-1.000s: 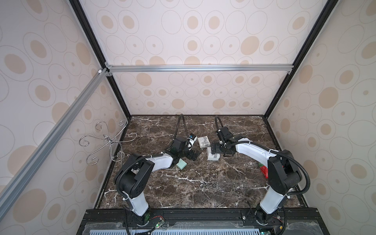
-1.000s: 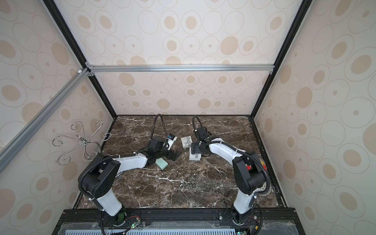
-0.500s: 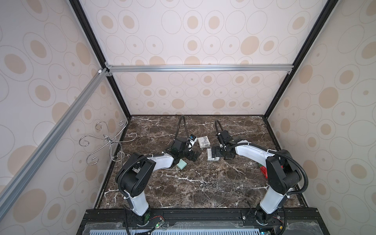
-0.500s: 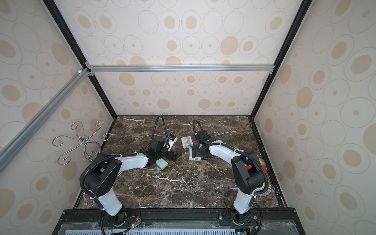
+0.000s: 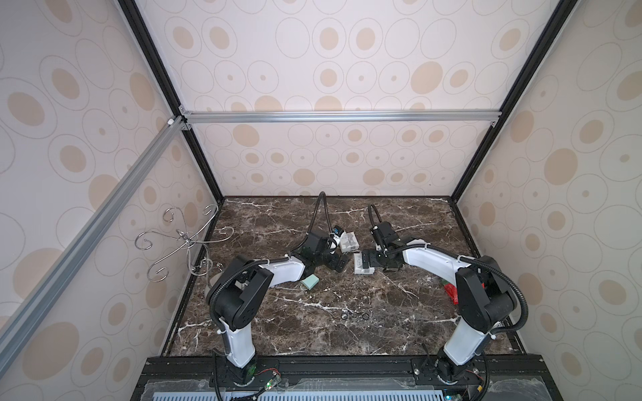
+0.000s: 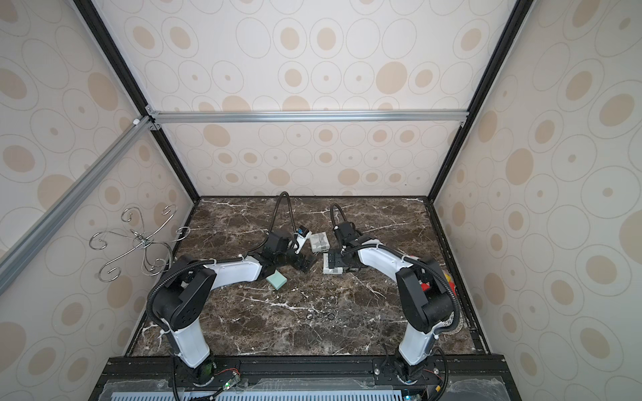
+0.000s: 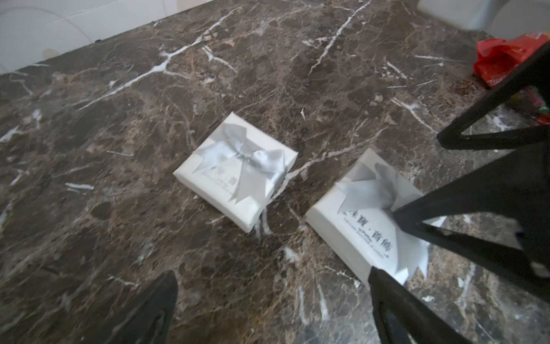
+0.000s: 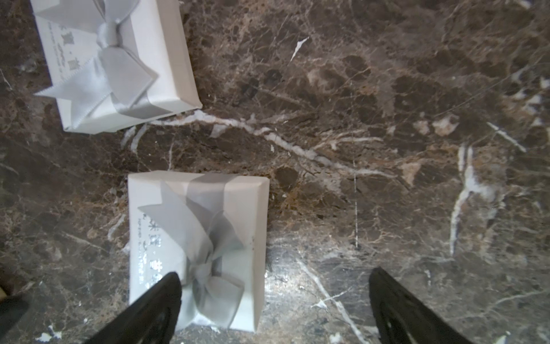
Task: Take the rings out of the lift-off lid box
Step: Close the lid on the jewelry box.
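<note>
Two shut white boxes with silver bows lie mid-table, a farther box (image 5: 348, 242) and a nearer box (image 5: 363, 268); which one is the lift-off lid box I cannot tell. Three tiny dark rings (image 5: 354, 316) lie in a row on the marble toward the front, also in a top view (image 6: 319, 316). My right gripper (image 8: 273, 306) hangs open over the nearer box (image 8: 196, 226), one finger (image 8: 157, 303) above its bow. Left of that box, my left gripper (image 7: 273, 309) stands open over bare marble, facing both boxes (image 7: 235, 166) (image 7: 366, 214).
A pale green box (image 5: 310, 282) lies beside the left forearm. A curly silver wire stand (image 5: 184, 243) rises at the left wall. A red packet (image 5: 450, 291) lies by the right arm. Patterned walls close in three sides of the marble table (image 5: 312, 333).
My right gripper has come down a little over the nearer box. The left arm has moved a little right, toward the boxes.
</note>
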You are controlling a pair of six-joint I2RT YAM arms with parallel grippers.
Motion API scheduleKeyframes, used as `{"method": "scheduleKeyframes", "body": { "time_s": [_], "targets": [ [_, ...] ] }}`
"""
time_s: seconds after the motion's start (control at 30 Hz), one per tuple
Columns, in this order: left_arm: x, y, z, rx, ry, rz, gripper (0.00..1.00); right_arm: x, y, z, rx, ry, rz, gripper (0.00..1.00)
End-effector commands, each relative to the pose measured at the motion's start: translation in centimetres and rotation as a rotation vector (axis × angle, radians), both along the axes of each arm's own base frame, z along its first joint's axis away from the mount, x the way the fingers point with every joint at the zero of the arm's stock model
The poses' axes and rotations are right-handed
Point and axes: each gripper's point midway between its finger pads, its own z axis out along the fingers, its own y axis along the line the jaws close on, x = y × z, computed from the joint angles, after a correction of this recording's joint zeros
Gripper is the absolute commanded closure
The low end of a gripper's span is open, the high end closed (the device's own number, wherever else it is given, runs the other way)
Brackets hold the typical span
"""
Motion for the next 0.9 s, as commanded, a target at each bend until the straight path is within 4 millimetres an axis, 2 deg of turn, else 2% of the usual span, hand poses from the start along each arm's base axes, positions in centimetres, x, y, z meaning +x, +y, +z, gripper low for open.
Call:
{"method": "scheduleKeyframes", "body": {
  "time_s": [0.0,0.2,0.63,0.87],
  "targets": [
    [0.1,-1.1,-0.2,0.05,-0.004,-0.01,0.0,0.5,-1.0,1.5,0.003,-0.046,-0.012,0.0],
    [0.0,-2.0,-1.3,0.095,0.007,-0.01,0.0,0.7,-1.8,1.2,0.01,-0.053,-0.024,0.0],
    [0.6,-2.7,-2.4,0.116,0.027,-0.004,0.0,1.1,-2.1,-1.5,0.016,-0.001,-0.027,0.0],
    [0.4,-2.7,-2.9,0.119,0.04,-0.006,0.0,0.4,-2.9,-3.0,-0.019,0.045,-0.044,0.0]
  ]
}}
